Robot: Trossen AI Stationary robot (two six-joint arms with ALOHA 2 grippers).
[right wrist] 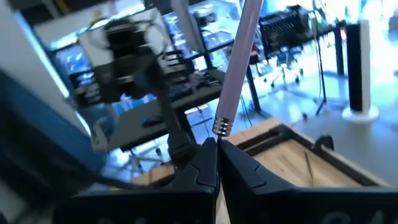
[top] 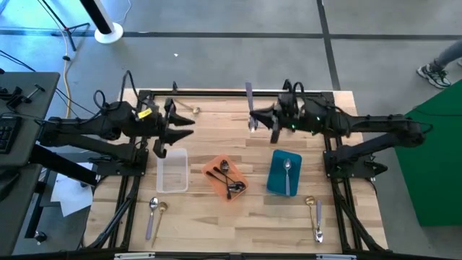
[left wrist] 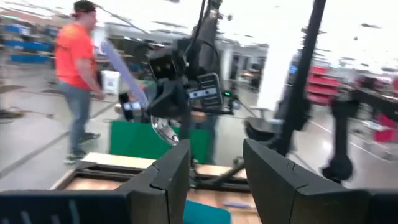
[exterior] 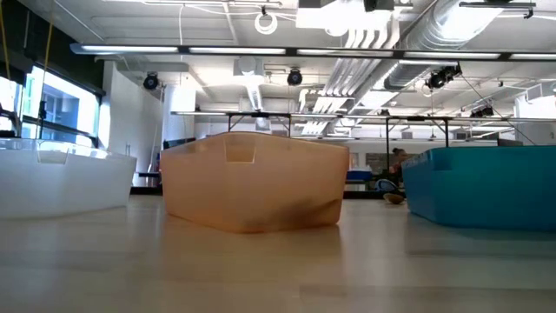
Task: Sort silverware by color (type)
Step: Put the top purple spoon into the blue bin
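right gripper [top: 254, 120] clamping lilac-handled spoon [top: 249, 101], handle up, seemingly near-vertical, left gripper [top: 189, 128] parted, empty

Overhead view straight down, low view level behind trays [exterior: 252, 187], wrist views facing each other

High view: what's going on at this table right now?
Two arms are sorting spoons into trays. The right gripper is shut on a lilac-handled spoon, holding it up above the far middle of the table. The left gripper is open and empty, raised near the clear tray, which looks empty. The orange tray holds dark spoons, and the blue tray holds one silver spoon. More spoons lie loose near the front corners and the far left edge.
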